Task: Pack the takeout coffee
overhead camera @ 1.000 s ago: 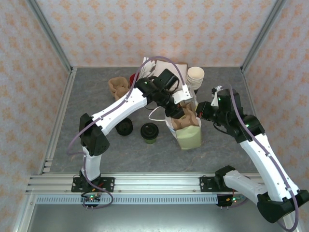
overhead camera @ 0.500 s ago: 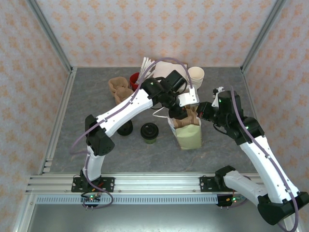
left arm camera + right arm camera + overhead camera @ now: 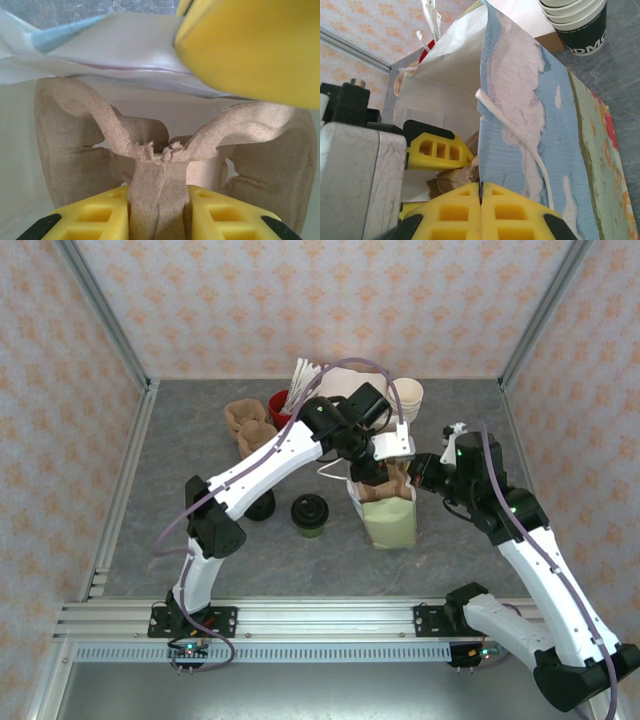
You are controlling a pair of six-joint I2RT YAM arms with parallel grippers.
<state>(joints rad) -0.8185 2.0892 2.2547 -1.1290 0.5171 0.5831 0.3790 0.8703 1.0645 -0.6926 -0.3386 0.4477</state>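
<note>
Toward the near edge of the tabletop, the takeout coffee stands upright, lid on, left of the paper bag. At the bag's mouth the right claw is pinched closed on the bag wall; the left claw, partly open, clamps the centre rib of the pulp carrier inside. Beyond stand stacked cups.

The pulp carrier looks rough, fibrous and matt, the bag is matt, creased printed paper, the left pincer has smooth yellow plastic fingers, and the surface is dull mottled grey.
</note>
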